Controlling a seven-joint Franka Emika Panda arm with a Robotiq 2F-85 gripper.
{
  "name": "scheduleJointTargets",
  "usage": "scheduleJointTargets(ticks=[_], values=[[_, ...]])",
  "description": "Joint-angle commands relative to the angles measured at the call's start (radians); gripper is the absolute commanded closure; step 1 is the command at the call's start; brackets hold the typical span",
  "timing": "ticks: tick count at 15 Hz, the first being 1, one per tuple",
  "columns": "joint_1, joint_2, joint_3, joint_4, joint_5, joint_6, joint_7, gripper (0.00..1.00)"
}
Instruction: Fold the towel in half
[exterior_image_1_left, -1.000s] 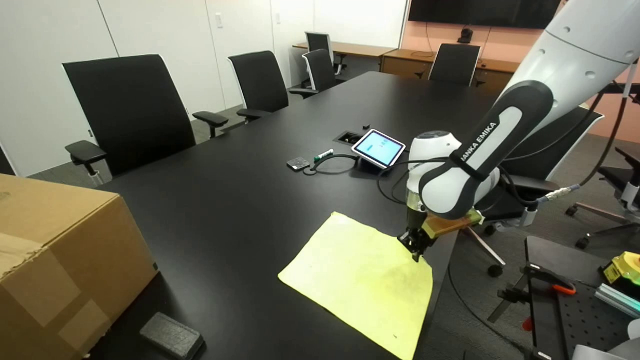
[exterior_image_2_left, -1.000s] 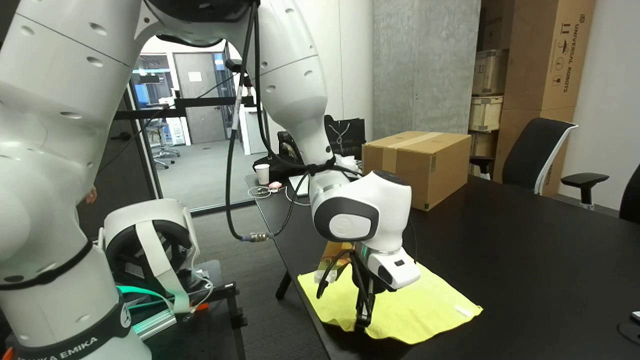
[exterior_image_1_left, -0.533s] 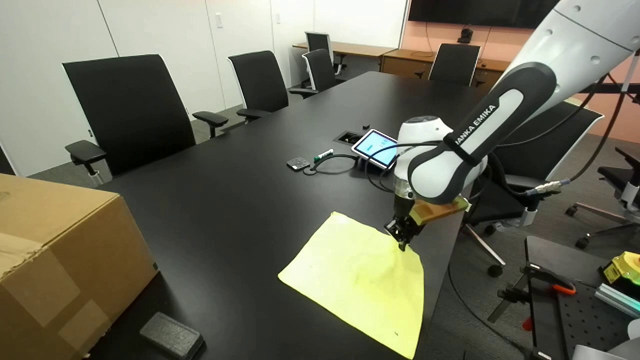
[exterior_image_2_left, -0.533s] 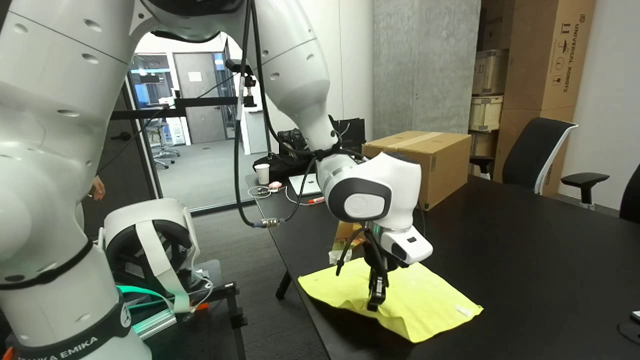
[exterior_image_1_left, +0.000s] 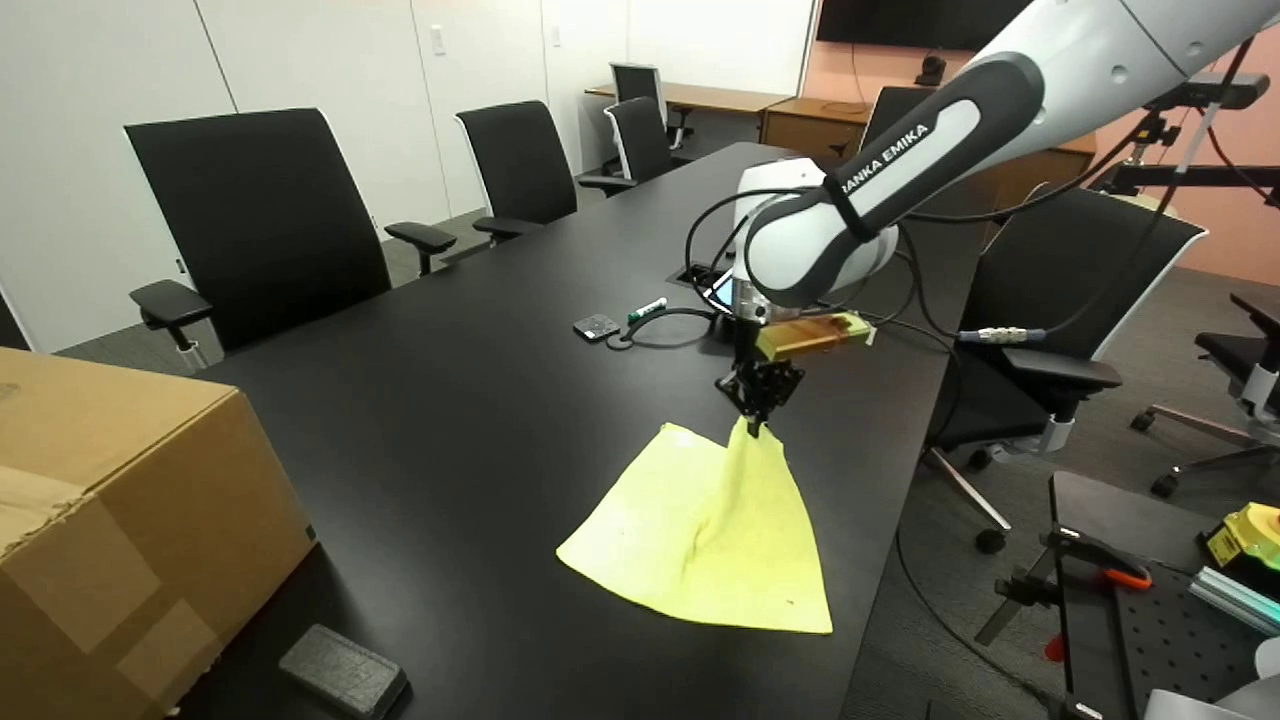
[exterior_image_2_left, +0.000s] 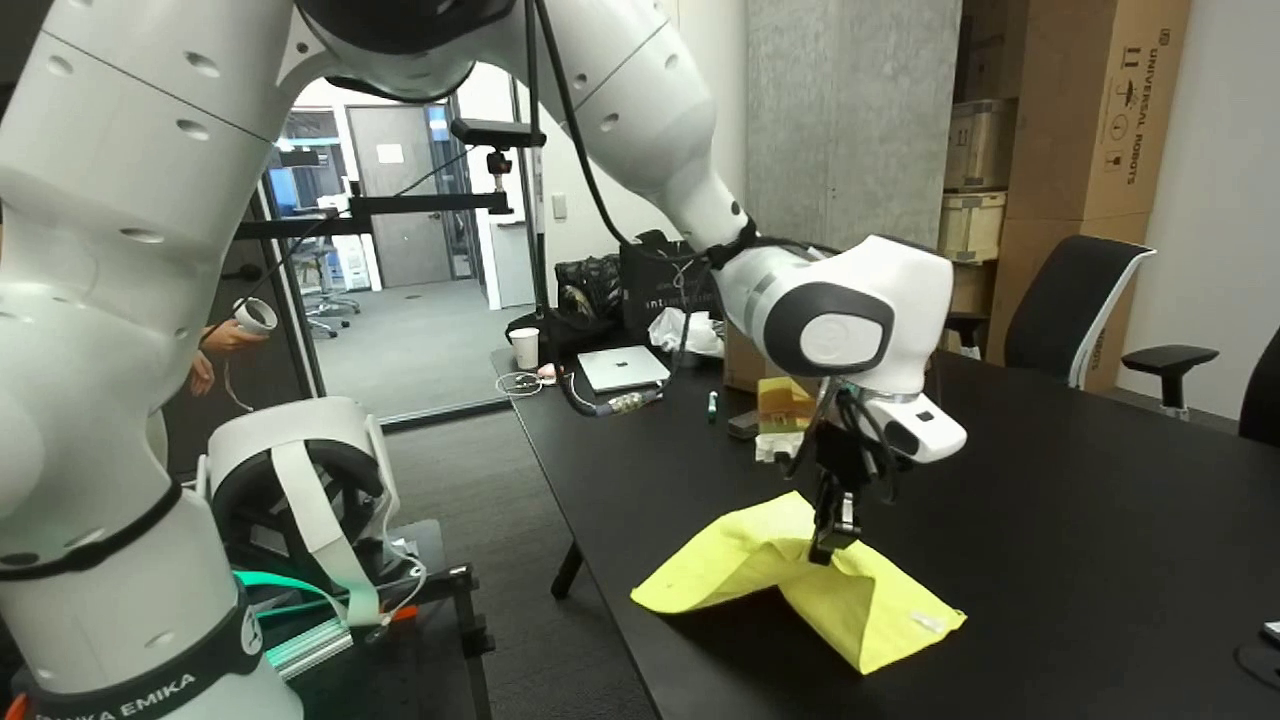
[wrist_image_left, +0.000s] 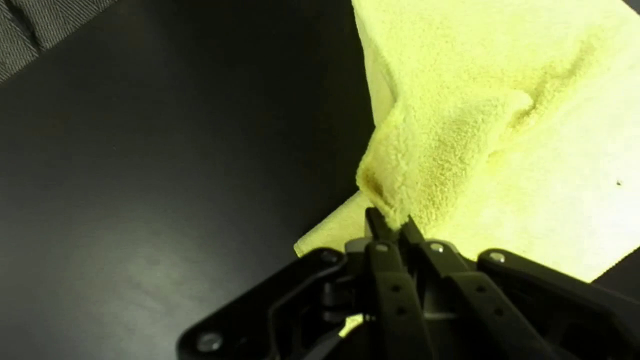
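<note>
The pale-yellow towel lies on the dark table in both exterior views (exterior_image_1_left: 640, 530) (exterior_image_2_left: 700, 565). My gripper, seen in both exterior views (exterior_image_1_left: 754, 427) (exterior_image_2_left: 824, 550), is shut on its near-tablet edge and holds that part raised above the table. The held part rises to a peak with folds running down from it. Two corners beside the peak rest low, and the far side of the towel still lies on the table. In the wrist view the gripper fingertips (wrist_image_left: 392, 225) pinch a bunched bit of the towel (wrist_image_left: 540, 200).
A cardboard box (exterior_image_1_left: 150, 540) and a dark block (exterior_image_1_left: 343, 670) stand on the table. The tablet (exterior_image_1_left: 722, 292) is partly hidden behind the arm, with a marker (exterior_image_1_left: 647, 310) and a small dark square (exterior_image_1_left: 597, 327) beside it. A laptop (exterior_image_2_left: 622, 368) and a cup (exterior_image_2_left: 525, 348) stand near the table edge.
My gripper has moved up and across the table towards the tablet, pulling the towel's edge with it. The towel was nearly flat and now has a raised peak and folds.
</note>
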Motion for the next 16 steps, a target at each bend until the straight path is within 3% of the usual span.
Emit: scheduleJointTargets(ticks=[1, 6, 8, 13, 15, 16], values=[[-0.061, 0.130, 0.039, 0.253, 0.036, -0.157, -0.027, 0.94], [-0.089, 0.299, 0.066, 0.515, 0.074, -0.214, -0.007, 0.95], [-0.088, 0.352, 0.074, 0.570, 0.085, -0.151, -0.003, 0.95], [-0.028, 0.501, 0.001, 0.644, 0.037, 0.146, 0.134, 0.95], [-0.011, 0.518, -0.030, 0.630, 0.035, 0.235, 0.189, 0.68], [-0.005, 0.531, -0.044, 0.626, 0.035, 0.275, 0.208, 0.63]])
